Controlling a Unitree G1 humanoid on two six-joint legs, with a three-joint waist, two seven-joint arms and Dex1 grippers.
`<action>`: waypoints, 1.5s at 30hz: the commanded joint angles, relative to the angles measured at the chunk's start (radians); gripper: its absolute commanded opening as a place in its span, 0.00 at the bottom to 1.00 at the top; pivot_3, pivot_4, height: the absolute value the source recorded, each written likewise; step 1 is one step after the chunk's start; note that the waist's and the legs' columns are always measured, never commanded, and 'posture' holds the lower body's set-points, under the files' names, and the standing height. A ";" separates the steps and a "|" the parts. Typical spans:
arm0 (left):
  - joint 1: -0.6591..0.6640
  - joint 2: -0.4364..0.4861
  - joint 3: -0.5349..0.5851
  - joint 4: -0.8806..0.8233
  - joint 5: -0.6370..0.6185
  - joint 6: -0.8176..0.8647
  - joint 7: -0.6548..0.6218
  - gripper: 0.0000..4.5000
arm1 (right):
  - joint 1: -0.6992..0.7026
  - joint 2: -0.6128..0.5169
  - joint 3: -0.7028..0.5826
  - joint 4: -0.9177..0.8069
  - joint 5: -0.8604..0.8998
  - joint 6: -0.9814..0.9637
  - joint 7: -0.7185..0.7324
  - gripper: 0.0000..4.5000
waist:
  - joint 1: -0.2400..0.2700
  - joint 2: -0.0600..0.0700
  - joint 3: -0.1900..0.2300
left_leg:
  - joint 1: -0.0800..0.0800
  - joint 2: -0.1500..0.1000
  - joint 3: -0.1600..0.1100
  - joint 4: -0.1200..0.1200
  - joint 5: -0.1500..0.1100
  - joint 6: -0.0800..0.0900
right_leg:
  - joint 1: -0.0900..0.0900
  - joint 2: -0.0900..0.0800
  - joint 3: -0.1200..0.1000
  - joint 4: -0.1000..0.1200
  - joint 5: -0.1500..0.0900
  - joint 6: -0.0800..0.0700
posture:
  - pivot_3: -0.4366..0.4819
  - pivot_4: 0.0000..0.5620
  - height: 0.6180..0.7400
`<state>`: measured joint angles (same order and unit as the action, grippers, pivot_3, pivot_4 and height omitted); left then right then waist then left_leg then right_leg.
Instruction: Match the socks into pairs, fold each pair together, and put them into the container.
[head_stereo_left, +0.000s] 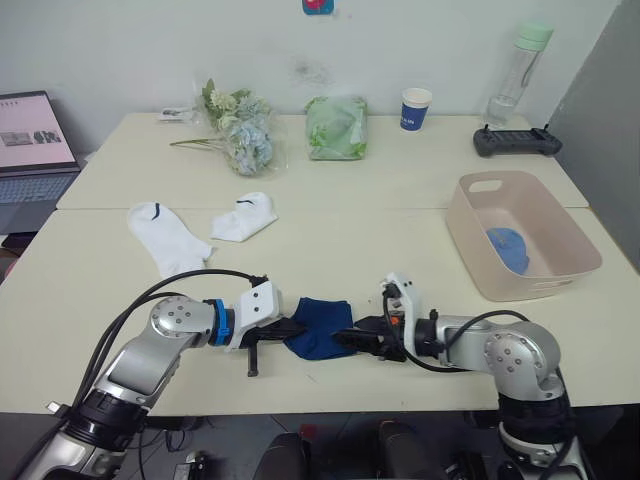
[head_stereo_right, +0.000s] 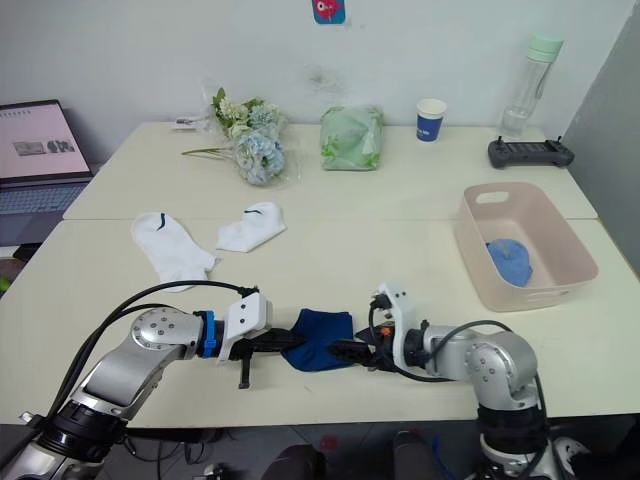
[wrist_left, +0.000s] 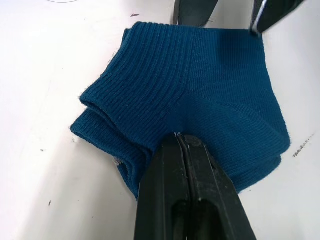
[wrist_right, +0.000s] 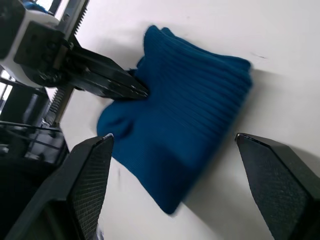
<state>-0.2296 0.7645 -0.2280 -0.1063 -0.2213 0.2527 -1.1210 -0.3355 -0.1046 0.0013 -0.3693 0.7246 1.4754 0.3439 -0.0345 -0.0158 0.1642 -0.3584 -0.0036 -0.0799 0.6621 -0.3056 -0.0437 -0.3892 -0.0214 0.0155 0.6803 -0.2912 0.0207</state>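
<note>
Navy pair (head_stereo_left: 318, 327) folded, lying flat at front table (head_stereo_left: 330, 240) edge between both grippers; long axis runs left-right, cuffs toward back of table.
Left gripper (wrist_left: 186, 145) pinched tight on near edge of pair, probably pinning fold in place.
Right gripper (wrist_right: 170, 145) spread wide, straddling pair, touching nothing; likely lining up to grasp.
Basin (head_stereo_left: 480, 250) well right, blue pair (head_stereo_left: 508, 247) inside.
White socks (head_stereo_left: 200, 225) unpaired, far left.

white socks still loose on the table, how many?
2. One white sock lies on the table's left side; the other white sock is just to its right, apart from it. None seen in the container.
</note>
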 joint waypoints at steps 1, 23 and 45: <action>0.014 0.017 -0.014 0.036 0.047 0.006 0.002 0.00 | -0.022 0.063 0.003 0.035 0.007 0.032 -0.027 0.93 | 0.000 0.000 0.000 | 0.000 0.000 0.000 0.000 0.000 0.000 | 0.000 0.000 0.000 0.000 0.000 0.000 | 0.48 0.27 1.00; -0.002 -0.026 0.019 0.014 -0.020 0.015 0.000 0.00 | 0.001 0.062 -0.043 0.044 -0.009 -0.036 -0.058 0.02 | 0.000 0.001 0.000 | 0.000 -0.001 0.000 0.000 0.000 0.000 | 0.000 0.000 0.000 0.000 0.000 0.000 | 0.48 0.27 1.00; -0.359 -0.206 0.008 -0.087 -0.233 0.288 -0.050 0.99 | 0.023 -0.583 -0.404 -0.302 -0.168 -0.478 0.013 0.00 | 0.005 0.001 0.005 | -0.005 -0.003 0.001 0.001 0.000 0.000 | -0.001 0.002 -0.001 -0.003 0.000 0.001 | 0.48 0.27 1.00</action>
<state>-0.5529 0.5685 -0.2225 -0.1779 -0.4315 0.5282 -1.1698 -0.2950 -0.6257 -0.3522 -0.6651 0.6105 1.0643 0.3479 -0.0291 -0.0151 0.1692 -0.3638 -0.0068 -0.0790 0.6626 -0.3056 -0.0436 -0.3905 -0.0198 0.0147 0.6767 -0.2915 0.0215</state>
